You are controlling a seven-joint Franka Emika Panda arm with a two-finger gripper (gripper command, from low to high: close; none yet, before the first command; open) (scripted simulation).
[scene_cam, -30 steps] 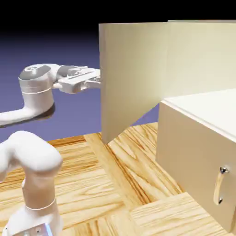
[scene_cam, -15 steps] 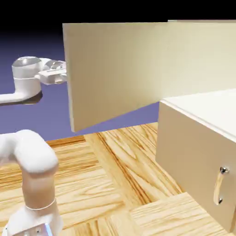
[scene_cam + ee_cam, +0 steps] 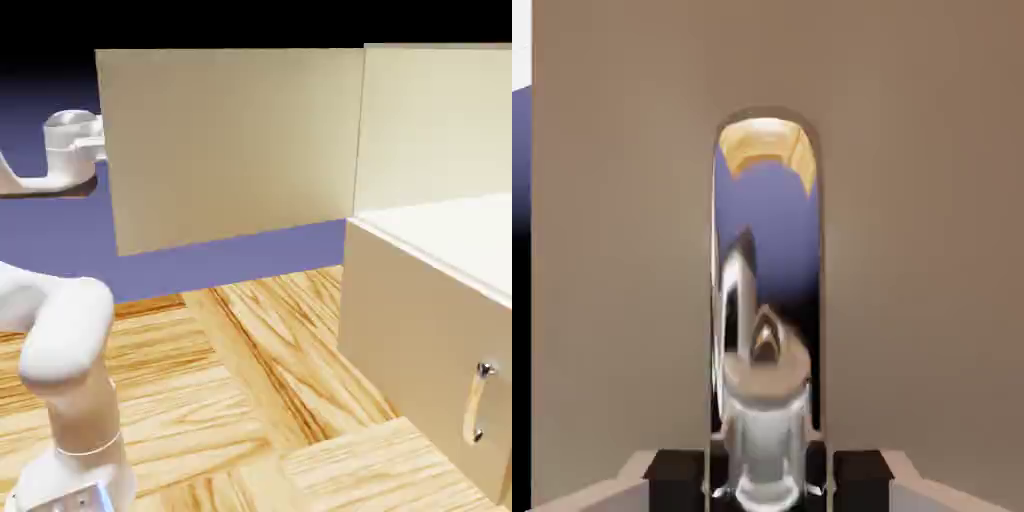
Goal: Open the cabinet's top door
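End effector [image 3: 768,480] pinched tight on the handle [image 3: 764,330] of the top door [image 3: 230,140]; in the hand view the shiny curved bar runs straight up from between the dark fingertips [image 3: 677,478], beige panel filling everything behind it. Exterior view: door swung wide out from the cabinet [image 3: 440,250], its free edge right at the wrist, the end effector itself hidden behind the panel. Lower door handle [image 3: 478,402] well below and away. Wood bench [image 3: 240,400] underneath.

The end effector [image 3: 768,480] is clamped shut (arm [image 3: 62,345] reaching level).
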